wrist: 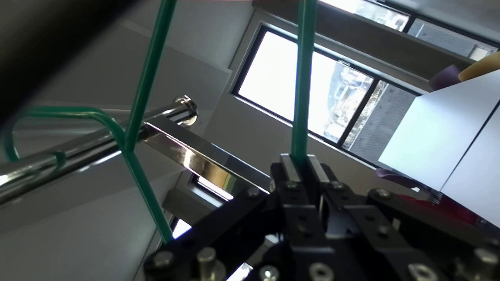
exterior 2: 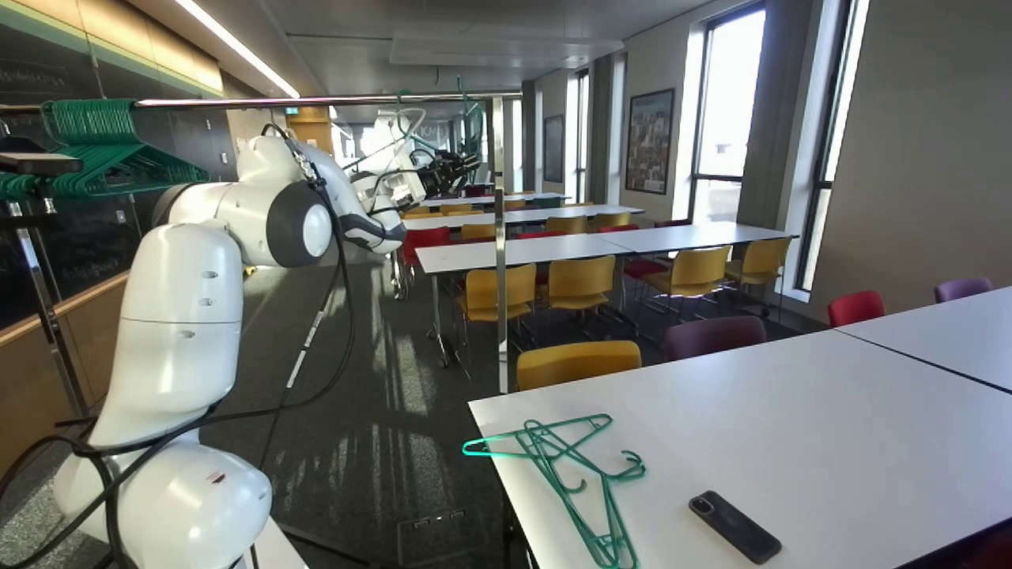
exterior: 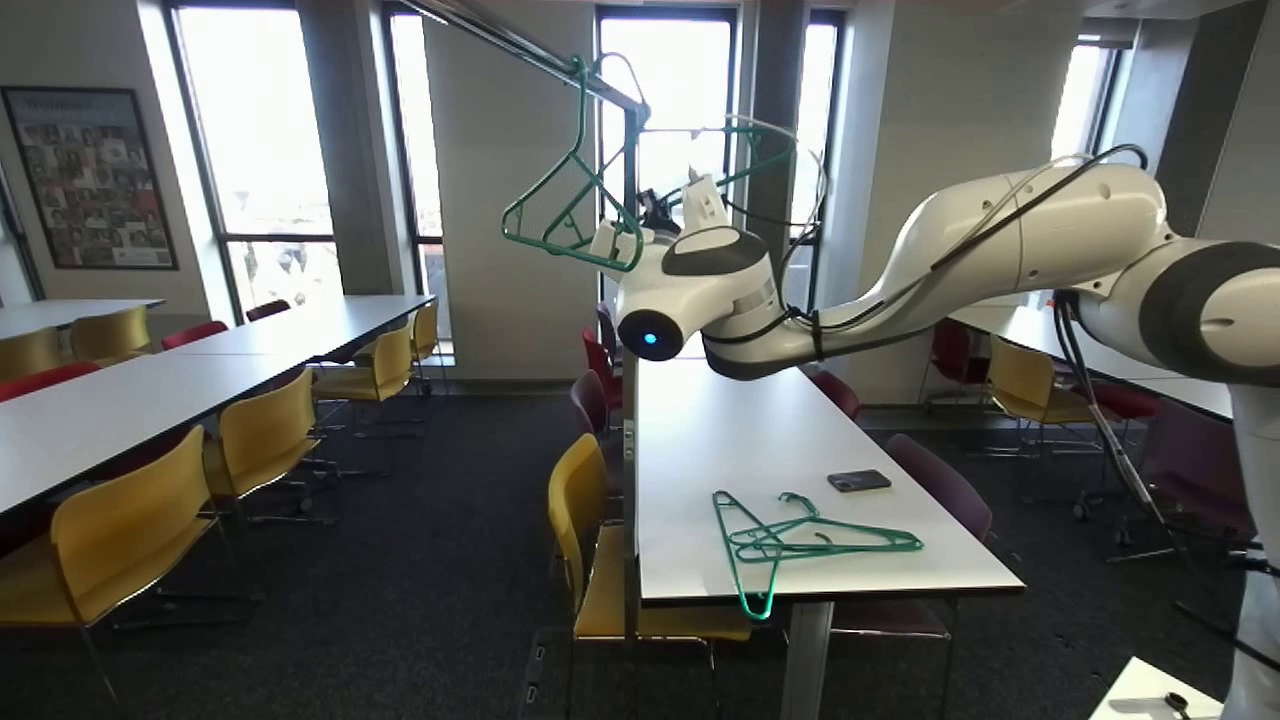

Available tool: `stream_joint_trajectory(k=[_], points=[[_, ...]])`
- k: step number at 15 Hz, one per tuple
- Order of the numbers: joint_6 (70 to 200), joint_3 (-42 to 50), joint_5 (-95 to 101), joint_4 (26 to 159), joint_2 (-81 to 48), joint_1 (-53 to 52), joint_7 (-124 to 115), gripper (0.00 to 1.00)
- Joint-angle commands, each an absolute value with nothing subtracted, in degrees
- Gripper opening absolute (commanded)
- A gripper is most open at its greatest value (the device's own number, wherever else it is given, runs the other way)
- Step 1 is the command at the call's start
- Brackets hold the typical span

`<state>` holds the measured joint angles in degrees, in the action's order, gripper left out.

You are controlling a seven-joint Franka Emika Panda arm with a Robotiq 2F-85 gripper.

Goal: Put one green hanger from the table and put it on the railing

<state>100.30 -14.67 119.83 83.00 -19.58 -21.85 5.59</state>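
The railing (exterior: 530, 52) also shows in an exterior view (exterior 2: 316, 101) and the wrist view (wrist: 93, 148). My gripper (wrist: 300, 160) is shut on a bar of a green hanger (wrist: 302, 78); it also shows at the railing in an exterior view (exterior 2: 473, 163). A green hook, seemingly of this hanger, curves around the railing in the wrist view. I cannot tell whether it rests on it. Another green hanger (exterior: 545, 242) hangs from the railing beside my gripper. More green hangers (exterior: 815, 545) lie overlapping on the white table (exterior: 720, 430), also seen in an exterior view (exterior 2: 565, 450).
A dark phone (exterior: 858, 481) lies on the table near the hangers. The railing's upright pole (exterior 2: 500, 253) stands close to my gripper. A bunch of green hangers (exterior 2: 103, 150) hangs at the far part of the railing. Yellow chairs (exterior: 575, 500) stand beside the table.
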Motion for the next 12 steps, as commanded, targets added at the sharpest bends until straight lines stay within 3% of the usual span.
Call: stream_joint_trajectory(k=[1,5,6,8,12], points=[[102.22,-13.58,120.74,83.85,-19.76,-21.75,6.13,0.02],[99.06,-13.42,121.08,83.96,-20.90,-22.41,-0.21,0.02],[97.76,-13.62,120.72,84.15,-21.04,-22.58,-3.51,0.35],[95.34,-14.07,120.44,85.53,-20.76,-22.90,-11.68,0.42],[89.89,-14.73,122.02,90.08,-18.60,-24.21,-25.58,0.75]])
